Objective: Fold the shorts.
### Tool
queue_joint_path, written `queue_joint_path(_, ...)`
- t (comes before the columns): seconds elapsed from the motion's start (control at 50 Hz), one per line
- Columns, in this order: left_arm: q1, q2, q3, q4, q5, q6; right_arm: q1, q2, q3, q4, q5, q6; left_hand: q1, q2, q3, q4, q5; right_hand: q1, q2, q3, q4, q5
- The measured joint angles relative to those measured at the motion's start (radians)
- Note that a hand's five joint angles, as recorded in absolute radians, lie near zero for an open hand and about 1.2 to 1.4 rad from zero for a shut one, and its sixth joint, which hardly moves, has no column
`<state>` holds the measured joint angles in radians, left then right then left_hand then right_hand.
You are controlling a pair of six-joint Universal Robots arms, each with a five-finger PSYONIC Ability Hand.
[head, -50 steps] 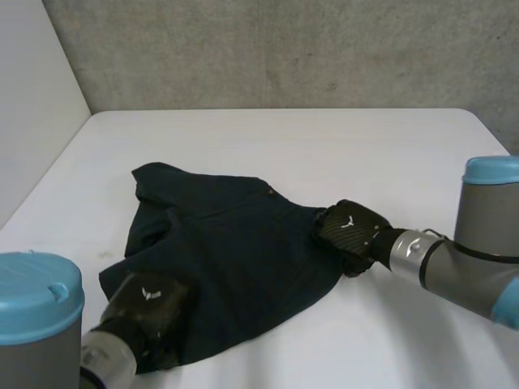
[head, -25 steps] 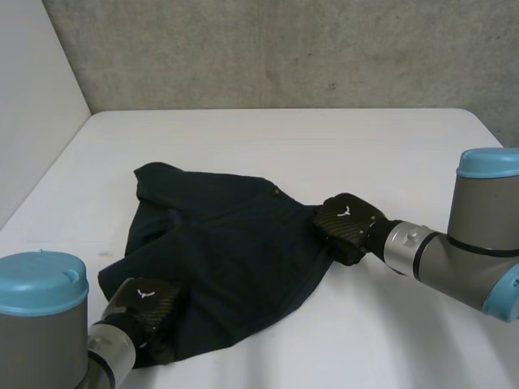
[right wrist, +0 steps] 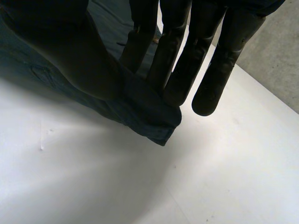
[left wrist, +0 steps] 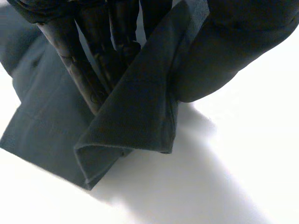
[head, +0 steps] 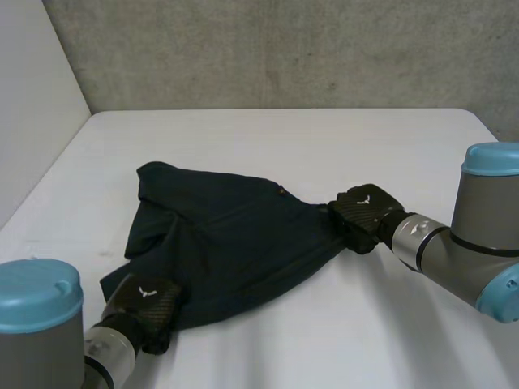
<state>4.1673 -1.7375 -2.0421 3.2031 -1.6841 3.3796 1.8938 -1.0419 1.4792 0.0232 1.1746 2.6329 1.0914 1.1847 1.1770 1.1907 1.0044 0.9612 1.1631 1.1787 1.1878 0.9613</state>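
Grey concrete wall stood behind white desk (head: pixel 340 146). Dark navy fabric shorts (head: pixel 231 243) lay spread mid-desk, stretched between both hands. Left hand (head: pixel 144 312) sat at near-left corner of shorts, thumb and fingers pinching that corner. Right hand (head: pixel 362 215) sat at right corner of shorts, thumb clamping hem against fingers. Step judged: both corners gripped, fold not yet made. Next move probably called for lifting both corners together, carrying them across to far edge of shorts, with cloth taut and edges level.

Left hand (head: pixel 144 301) and right hand (head: pixel 362 211) apparently pinch, thumbs closed.
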Motion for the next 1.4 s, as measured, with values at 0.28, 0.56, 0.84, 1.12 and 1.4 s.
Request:
queue_joint_path(0.28,0.002,0.3,0.222,-0.021,-0.003,0.008,-0.007,-0.196,-0.04,0.116,0.007,0.017,0.015,0.01,0.009,0.008,0.002,0.0,0.0,0.0,0.0,0.0)
queue_joint_path(0.56,-0.009,0.345,0.683,-0.193,0.005,0.039,-0.052,-0.566,-0.29,0.362,0.036,0.071,0.015,0.011,0.009,0.008,0.002,0.014,0.0,0.0,0.0,0.006)
queue_joint_path(0.84,0.006,-0.091,0.832,-0.254,0.06,0.048,-0.077,-0.357,-0.301,0.473,0.026,0.057,0.017,0.013,0.009,0.009,0.002,0.014,0.0,0.0,0.0,0.022)
queue_joint_path(1.12,0.026,-0.549,1.038,-0.339,0.064,0.089,-0.045,0.035,-0.345,0.505,0.035,0.097,0.018,0.013,0.009,0.009,0.002,-0.306,-0.402,-0.416,-0.423,-0.36)
queue_joint_path(1.4,0.031,-0.499,0.98,-0.35,0.063,0.088,-0.053,0.097,-0.462,0.679,0.011,0.121,0.018,0.013,0.009,0.009,0.002,-0.755,-0.942,-0.969,-0.961,-0.899)
